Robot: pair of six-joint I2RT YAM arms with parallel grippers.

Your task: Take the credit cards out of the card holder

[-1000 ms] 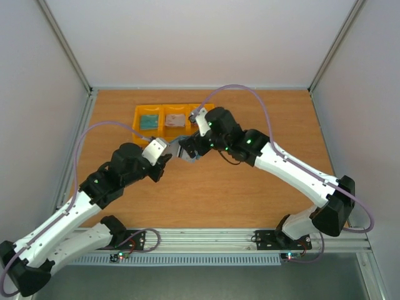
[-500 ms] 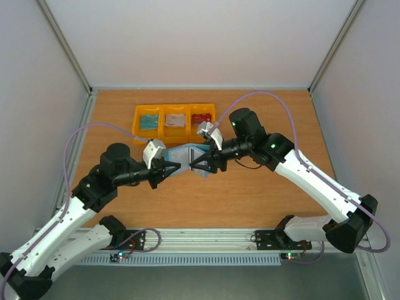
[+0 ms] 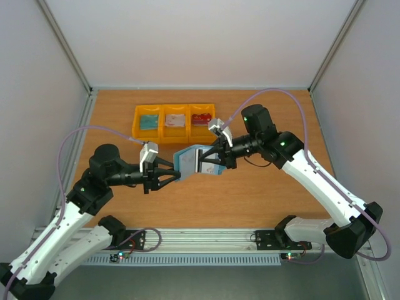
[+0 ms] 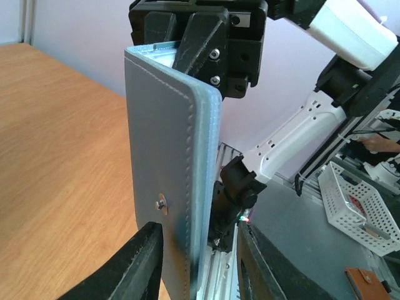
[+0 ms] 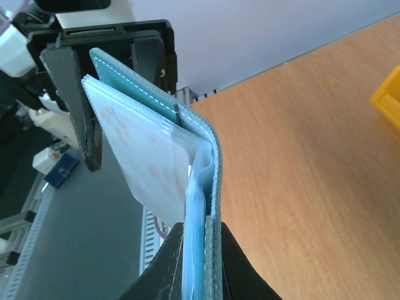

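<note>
Holding the card holder (image 3: 186, 160) up with my right gripper (image 3: 203, 164) clamped, left gripper (image 3: 177, 175) loose around it; three cards (image 3: 149, 121) in far yellow bins (image 3: 135, 120), pale card (image 5: 140, 156) looks left inside.

Card holder (image 3: 189, 159): teal-blue folding wallet, paler blue inside, partly open, on edge in the air. One end is pinched in the right gripper (image 5: 200, 253); the other sits between the left gripper's (image 4: 197, 250) spread fingers.
Credit cards (image 3: 175, 120): teal, whitish and red, flat, side by side, well beyond both grippers.

The wooden desk (image 3: 250, 194) carries a row of three yellow bins (image 3: 162, 129) set side by side near its far edge, left of centre.
</note>
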